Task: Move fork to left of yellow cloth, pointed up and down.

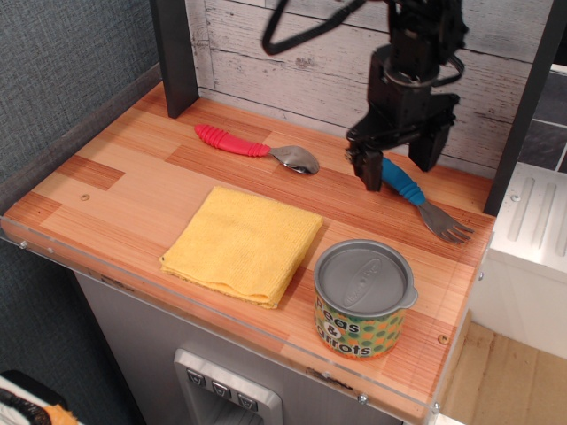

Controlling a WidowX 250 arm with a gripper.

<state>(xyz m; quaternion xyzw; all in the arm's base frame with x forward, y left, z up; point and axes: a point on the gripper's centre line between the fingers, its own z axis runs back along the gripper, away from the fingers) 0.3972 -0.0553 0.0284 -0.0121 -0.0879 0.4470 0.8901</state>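
Your gripper hangs spread wide over the fork, which lies ungrasped right of the yellow cloth, so grasping, carrying left and aligning all remain.

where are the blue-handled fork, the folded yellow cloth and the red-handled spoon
blue-handled fork (406,186), table camera view, on the ribbed handle
folded yellow cloth (241,243), table camera view, on the middle of its top face
red-handled spoon (232,142), table camera view, on the red handle
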